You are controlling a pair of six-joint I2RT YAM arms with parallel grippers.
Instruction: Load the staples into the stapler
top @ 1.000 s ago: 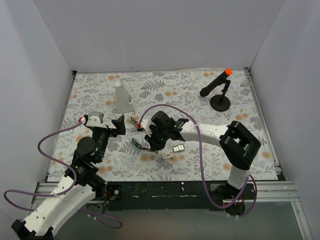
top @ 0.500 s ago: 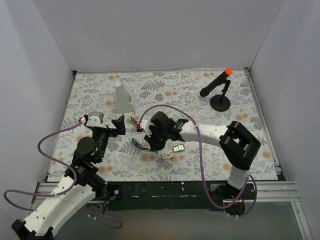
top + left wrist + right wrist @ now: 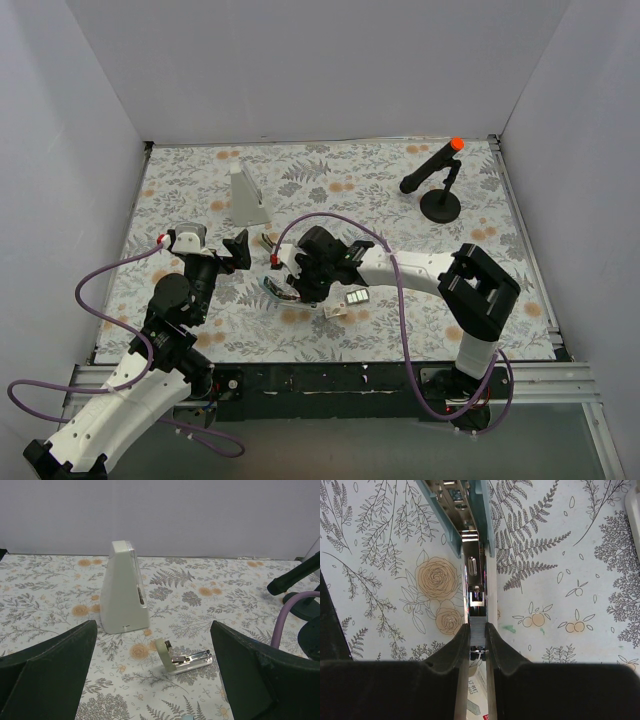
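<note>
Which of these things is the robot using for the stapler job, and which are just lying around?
For the job: teal stapler; staple strip, pinched in the jaws of the right gripper; staple tray; staple packet.

Just lying about: grey-white wedge; black stand; small pale-green stapler-like bar.
</note>
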